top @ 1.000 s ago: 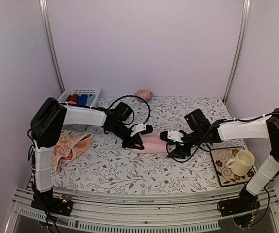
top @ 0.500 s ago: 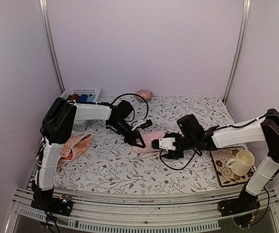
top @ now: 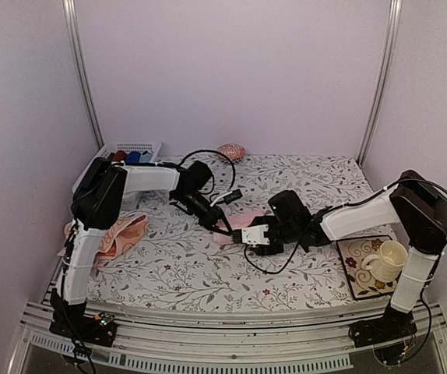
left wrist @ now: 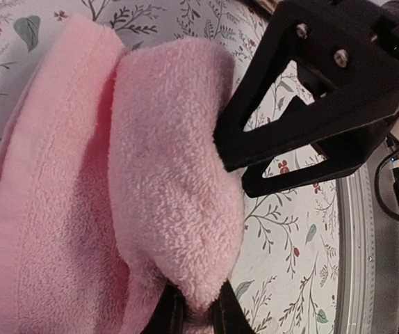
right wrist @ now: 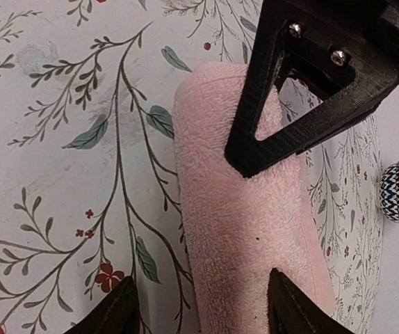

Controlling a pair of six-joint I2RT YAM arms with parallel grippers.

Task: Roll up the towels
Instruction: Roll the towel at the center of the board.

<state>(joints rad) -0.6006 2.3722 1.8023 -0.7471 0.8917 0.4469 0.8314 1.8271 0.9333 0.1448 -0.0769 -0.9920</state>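
The light pink towel (top: 245, 221) lies partly rolled in the middle of the table, between my two grippers. My left gripper (top: 229, 230) is shut on a folded edge of the pink towel (left wrist: 172, 209), which bulges up from between its fingers (left wrist: 224, 311). My right gripper (top: 255, 236) is open over the other end of the pink towel (right wrist: 248, 223). One of its fingertips (right wrist: 112, 311) is above bare cloth-covered table and the other is over the towel. The peach patterned towel (top: 118, 234) lies crumpled at the left edge.
A white basket (top: 134, 148) with small rolled cloths stands at the back left. A patterned ball (top: 230, 151) sits by the back wall. A cream mug (top: 387, 261) stands on a floral tray (top: 356, 273) at the right. Black cables loop near the towel.
My right gripper has slid left along the pink towel until it is close to the left gripper. The towel looks much the same, with more of it hidden by the right gripper. The left gripper has stayed shut on its edge.
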